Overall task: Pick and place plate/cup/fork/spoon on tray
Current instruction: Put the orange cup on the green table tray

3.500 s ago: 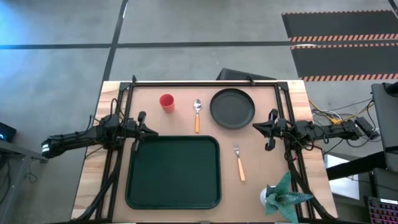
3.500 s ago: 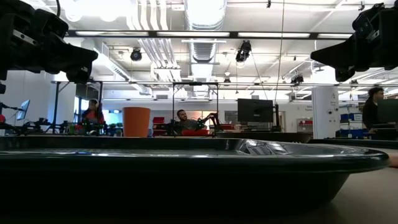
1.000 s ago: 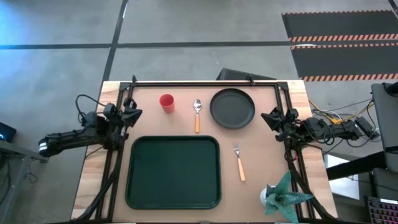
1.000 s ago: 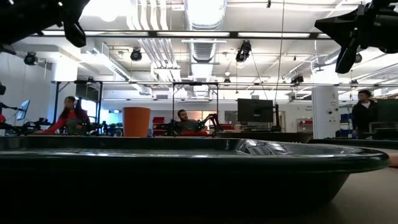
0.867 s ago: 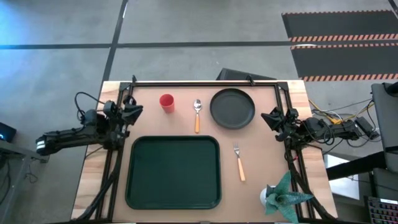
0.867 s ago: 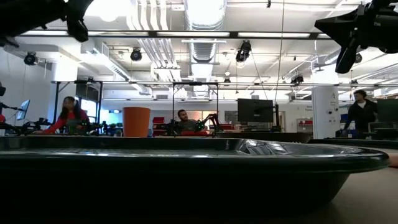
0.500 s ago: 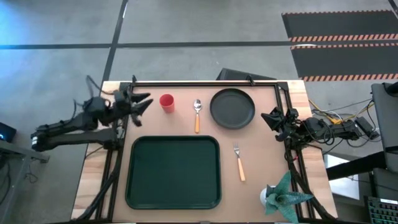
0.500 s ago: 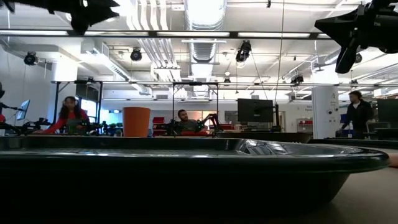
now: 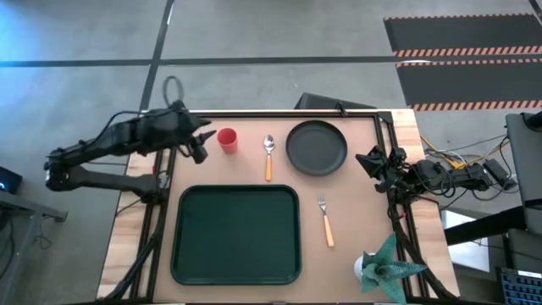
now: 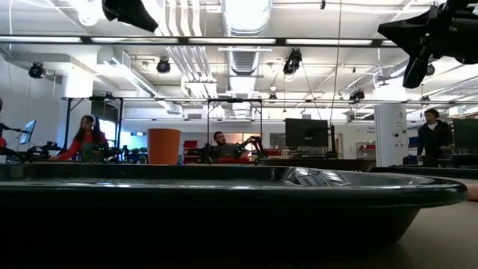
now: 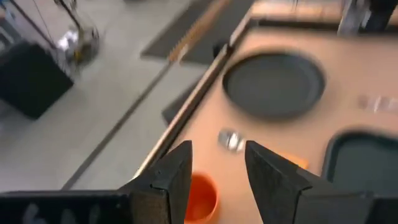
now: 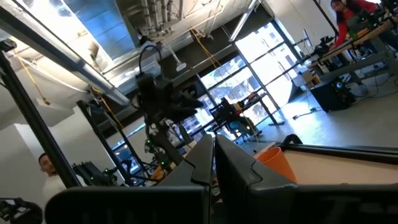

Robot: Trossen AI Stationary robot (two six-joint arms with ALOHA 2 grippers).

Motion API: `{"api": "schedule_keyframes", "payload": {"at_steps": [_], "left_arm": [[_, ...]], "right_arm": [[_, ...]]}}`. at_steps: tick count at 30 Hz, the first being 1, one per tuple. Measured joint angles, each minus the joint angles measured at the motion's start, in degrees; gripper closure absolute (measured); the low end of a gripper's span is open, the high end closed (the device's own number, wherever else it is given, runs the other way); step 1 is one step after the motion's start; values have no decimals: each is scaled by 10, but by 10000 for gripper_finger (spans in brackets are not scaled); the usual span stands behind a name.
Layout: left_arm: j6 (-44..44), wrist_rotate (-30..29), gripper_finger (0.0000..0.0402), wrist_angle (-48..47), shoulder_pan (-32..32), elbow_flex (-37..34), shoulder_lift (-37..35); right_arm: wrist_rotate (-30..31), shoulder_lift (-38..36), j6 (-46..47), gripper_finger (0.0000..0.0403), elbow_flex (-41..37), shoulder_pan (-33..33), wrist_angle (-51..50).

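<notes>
The red cup [image 9: 227, 139], the spoon [image 9: 268, 157] and the dark plate [image 9: 317, 147] stand in a row along the table's far side. The fork [image 9: 325, 220] lies right of the green tray [image 9: 236, 234], which holds nothing. My left gripper [image 9: 202, 144] hovers open just left of the cup. In the left wrist view the cup [image 11: 199, 196] shows below and between its spread fingers [image 11: 177, 171], untouched. My right gripper [image 9: 366, 161] waits shut, right of the plate, its fingers [image 12: 205, 155] pressed together.
A teal paper plant in a white pot [image 9: 385, 264] stands at the table's near right corner. Black frame rails [image 9: 279, 111] run along the far edge and both sides. The tray's rim [image 10: 224, 194] fills the low view; people sit and stand in the room behind.
My left gripper has risen from the table's left side beside the tray, gone toward the far edge and right toward the red cup, and opened. The right arm has drawn back a little to the right and shut its gripper; all the dishes have kept still.
</notes>
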Motion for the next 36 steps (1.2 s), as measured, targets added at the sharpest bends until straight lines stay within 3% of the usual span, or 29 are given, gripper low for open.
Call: {"api": "schedule_keyframes", "payload": {"at_steps": [7, 15, 20, 36], "left_arm": [[2, -9, 269, -122, 12, 49, 120], [2, -3, 269, -175, 48, 54, 233], [4, 79, 269, -168, 79, 54, 286], [52, 161, 269, -138, 174, 54, 344]], "right_arm": [[0, 0, 0, 394, 0, 0, 0], [-2, 0, 7, 394, 0, 0, 0], [-18, 0, 11, 394, 0, 0, 0], [-31, 0, 14, 394, 0, 0, 0]]}}
